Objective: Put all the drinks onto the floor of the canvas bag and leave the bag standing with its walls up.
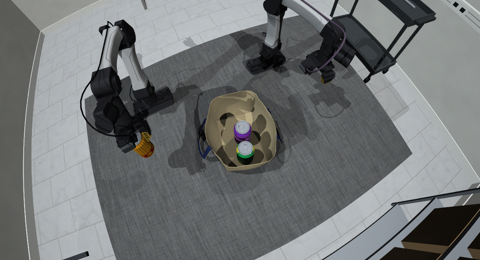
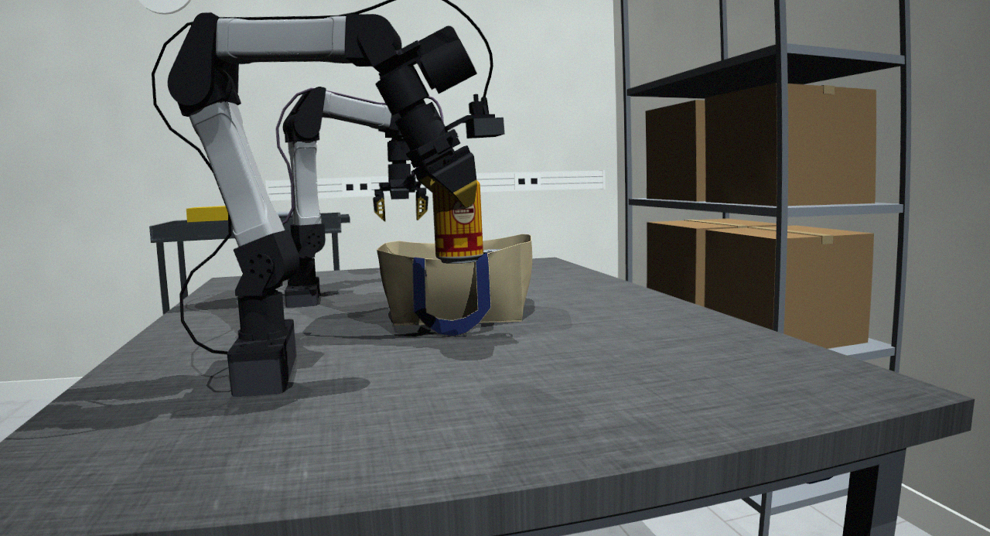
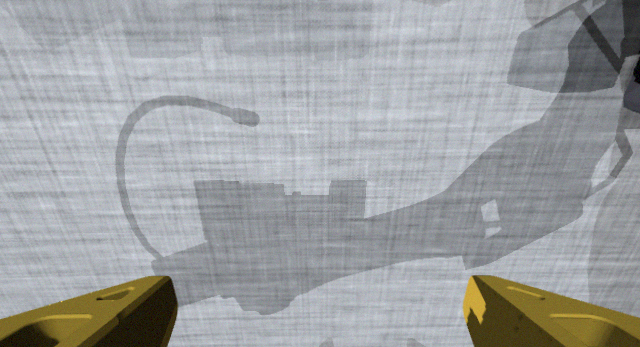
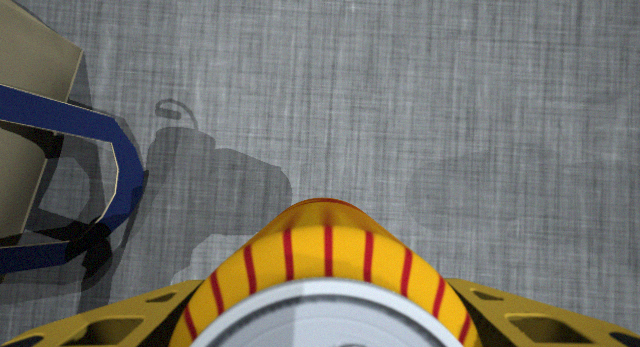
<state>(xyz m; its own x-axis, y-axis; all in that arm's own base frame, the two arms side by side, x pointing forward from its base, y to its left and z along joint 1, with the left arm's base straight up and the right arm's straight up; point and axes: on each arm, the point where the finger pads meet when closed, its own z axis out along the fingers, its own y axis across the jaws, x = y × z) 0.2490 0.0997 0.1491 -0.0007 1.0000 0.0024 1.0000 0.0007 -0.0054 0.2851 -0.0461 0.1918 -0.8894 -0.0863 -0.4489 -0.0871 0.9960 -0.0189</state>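
1. My right gripper (image 1: 137,141) (image 2: 449,189) (image 4: 323,293) is closed on an orange-yellow can (image 1: 144,148) (image 2: 459,238) (image 4: 327,252) with red stripes, one finger on each side near its silver lid.
2. I have that can up off the table (image 1: 201,218) (image 2: 554,408) (image 3: 320,87) (image 4: 400,87), lid uppermost, outside the canvas bag (image 1: 216,108) (image 2: 508,284) (image 4: 35,52) and beyond its blue handle (image 1: 205,152) (image 2: 419,287) (image 4: 130,167).
3. Inside the bag, a purple can (image 1: 242,132) and a green can (image 1: 245,154) stand upright, near each other; I cannot tell whether they touch.
4. The bag stands on the table, walls up and mouth open.
5. My left gripper (image 1: 325,80) (image 2: 401,211) (image 3: 320,290) is open and holds nothing. It hangs above the table, well apart from the bag, fingers pointing down.
6. One drink is in my grip; two are in the bag.
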